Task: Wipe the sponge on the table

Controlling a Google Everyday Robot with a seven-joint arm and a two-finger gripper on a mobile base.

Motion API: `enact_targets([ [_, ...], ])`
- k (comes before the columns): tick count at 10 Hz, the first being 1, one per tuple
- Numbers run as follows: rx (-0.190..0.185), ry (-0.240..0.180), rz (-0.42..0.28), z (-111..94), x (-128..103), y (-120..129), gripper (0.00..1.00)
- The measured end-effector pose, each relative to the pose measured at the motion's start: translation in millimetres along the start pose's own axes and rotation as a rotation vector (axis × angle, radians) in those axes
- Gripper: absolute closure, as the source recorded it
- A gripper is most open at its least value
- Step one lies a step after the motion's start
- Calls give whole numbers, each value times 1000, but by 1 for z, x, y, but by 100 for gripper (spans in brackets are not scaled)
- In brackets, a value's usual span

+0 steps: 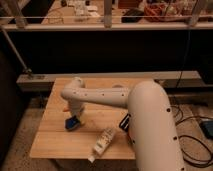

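Observation:
The sponge (pixel 72 123), a small dark-blue block, lies on the light wooden table (pixel 52 137) left of centre. My white arm reaches from the lower right across the tabletop and bends down at its left end. The gripper (pixel 76 118) points downward right at the sponge, touching or just above it. A white bottle (pixel 102 142) lies on its side near the front edge, to the right of the sponge.
A small black-and-white object (pixel 125 121) lies beside my arm at the table's right. An orange bit (pixel 65 108) peeks out left of the gripper. A grey ledge (pixel 45 78) runs behind the table, with a dark wall and railing above.

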Motion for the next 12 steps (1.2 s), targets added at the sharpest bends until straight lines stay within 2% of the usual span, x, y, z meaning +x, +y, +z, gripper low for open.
enact_targets([
  [3, -5, -7, -85, 9, -32, -30, 100],
  [5, -13, -6, -137, 13, -50, -35, 100],
  [8, -27, -2, -202, 13, -78, -17, 100],
  [10, -40, -4, -236, 16, -100, 5, 100],
  [12, -46, -7, -243, 17, -105, 26, 100],
])
